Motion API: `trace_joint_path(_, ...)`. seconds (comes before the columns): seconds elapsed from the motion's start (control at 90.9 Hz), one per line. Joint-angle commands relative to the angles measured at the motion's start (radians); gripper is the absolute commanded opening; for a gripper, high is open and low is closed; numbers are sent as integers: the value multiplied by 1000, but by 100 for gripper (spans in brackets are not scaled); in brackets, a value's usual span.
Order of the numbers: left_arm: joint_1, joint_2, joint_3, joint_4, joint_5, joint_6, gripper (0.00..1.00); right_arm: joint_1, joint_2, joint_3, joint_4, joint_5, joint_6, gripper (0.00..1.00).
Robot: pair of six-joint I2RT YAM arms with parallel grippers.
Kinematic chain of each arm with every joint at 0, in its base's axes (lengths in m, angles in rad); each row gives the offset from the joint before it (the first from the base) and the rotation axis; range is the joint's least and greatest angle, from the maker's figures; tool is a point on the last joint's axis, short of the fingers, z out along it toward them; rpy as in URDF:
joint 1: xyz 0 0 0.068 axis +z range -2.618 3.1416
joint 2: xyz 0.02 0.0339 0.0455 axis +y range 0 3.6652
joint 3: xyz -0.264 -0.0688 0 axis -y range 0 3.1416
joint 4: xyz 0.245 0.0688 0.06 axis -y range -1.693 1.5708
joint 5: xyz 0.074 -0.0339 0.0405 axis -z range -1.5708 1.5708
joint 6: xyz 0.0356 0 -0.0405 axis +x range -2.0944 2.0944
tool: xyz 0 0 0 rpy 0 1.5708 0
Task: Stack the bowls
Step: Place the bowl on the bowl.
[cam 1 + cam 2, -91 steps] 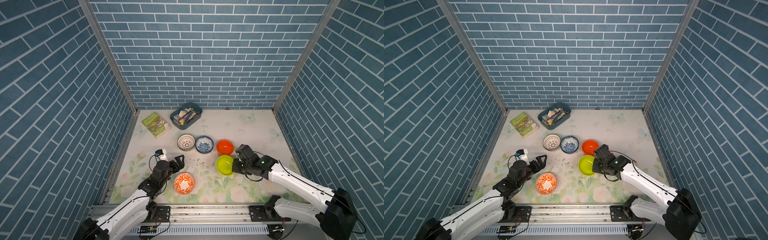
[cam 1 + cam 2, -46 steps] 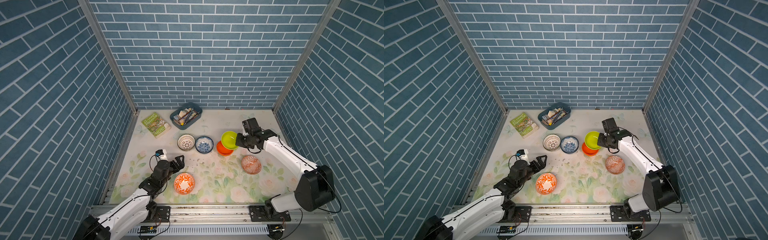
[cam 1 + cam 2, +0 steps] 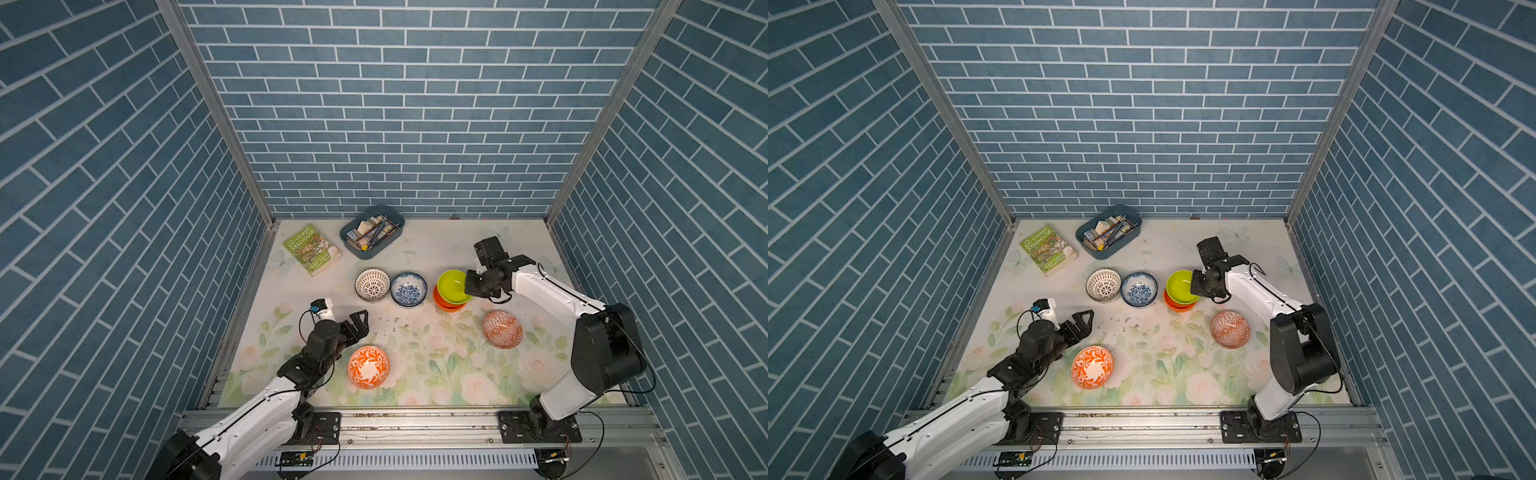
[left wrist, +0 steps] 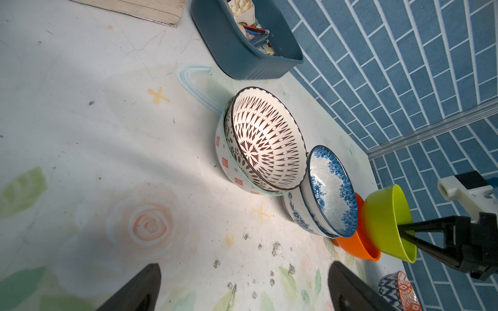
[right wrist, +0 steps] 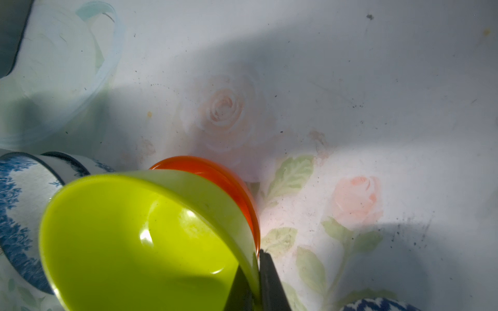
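We show the right pincer [image 3: 469,286] clamped on the rim of the lime-green bowl [image 3: 452,284], held tilted directly over the plain orange bowl [image 3: 445,305] on the bench [image 3: 436,249], while the left pincer [image 3: 360,323] stands wide and empty, well apart.

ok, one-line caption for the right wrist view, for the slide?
Right pincer grips the lime-green bowl by its rim, tilted over the orange bowl, beside the blue-white floral bowls.
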Motion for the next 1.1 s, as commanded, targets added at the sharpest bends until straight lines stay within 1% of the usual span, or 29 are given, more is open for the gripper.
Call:
trace_joint_path(0.0, 4, -4, 12, 2, -15, 13, 100, 1, 24, 41, 29, -11, -30, 0)
trace_joint_path(0.055, 5, -6, 12, 2, -16, 13, 100, 2, 29, 41, 34, -38, -29, 0)
trace_joint_path(0.385, 4, 4, 12, 11, -23, 13, 100, 21, 47, 20, 39, -43, -22, 0)
trace_joint_path(0.605, 4, 7, 9, 17, -27, 15, 100, 41, 49, 22, 28, -23, -11, 0)
trace_joint_path(0.704, 4, 15, 14, 17, -25, 16, 100, 44, 44, 21, 25, 12, -4, 0)
trace_joint_path(1.089, 4, 29, 21, 16, -20, 19, 100, 47, 38, 15, 4, 37, -5, 0)
